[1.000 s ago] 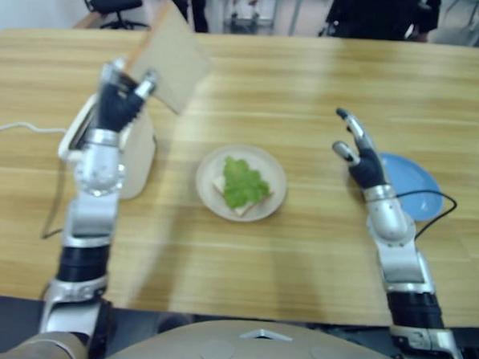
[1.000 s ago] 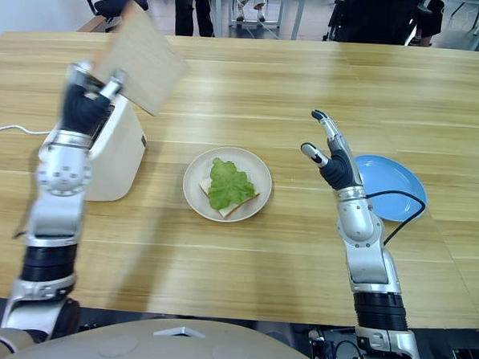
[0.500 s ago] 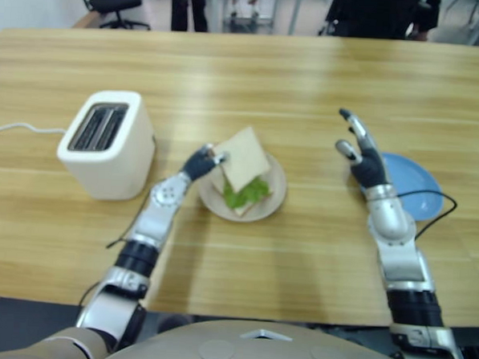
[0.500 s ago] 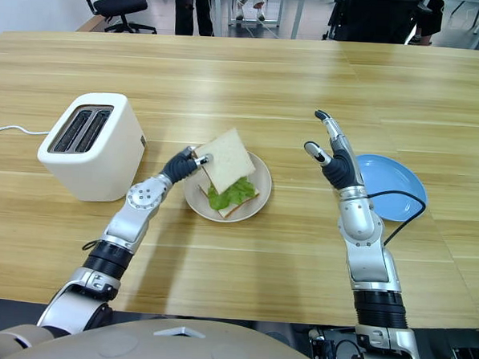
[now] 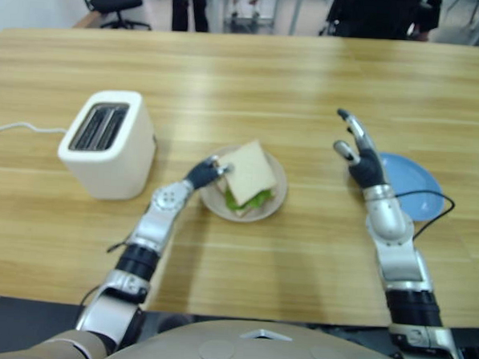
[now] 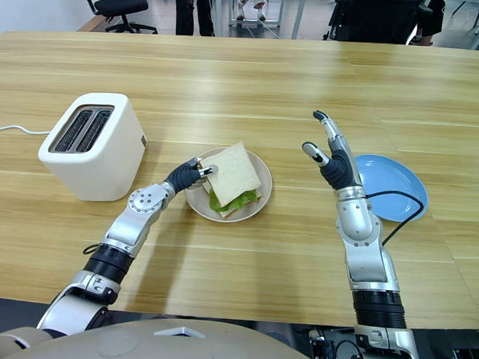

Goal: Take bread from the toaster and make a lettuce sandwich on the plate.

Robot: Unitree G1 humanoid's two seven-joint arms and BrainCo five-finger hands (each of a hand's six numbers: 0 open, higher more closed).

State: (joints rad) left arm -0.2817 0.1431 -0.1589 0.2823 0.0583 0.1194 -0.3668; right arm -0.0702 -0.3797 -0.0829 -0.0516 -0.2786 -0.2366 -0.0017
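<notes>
While left robot hand (image 6: 187,175) pinches it, pale bread slice (image 6: 236,170) tilts over lettuce (image 6: 240,200) | right robot hand (image 6: 331,156) splayed

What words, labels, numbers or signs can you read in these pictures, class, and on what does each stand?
None can be read.
The toaster, the plate, the blue plate and the table show no print that I can make out.

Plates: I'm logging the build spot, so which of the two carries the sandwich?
The beige plate by the left robot hand; the blue plate sits off to the right.
</notes>
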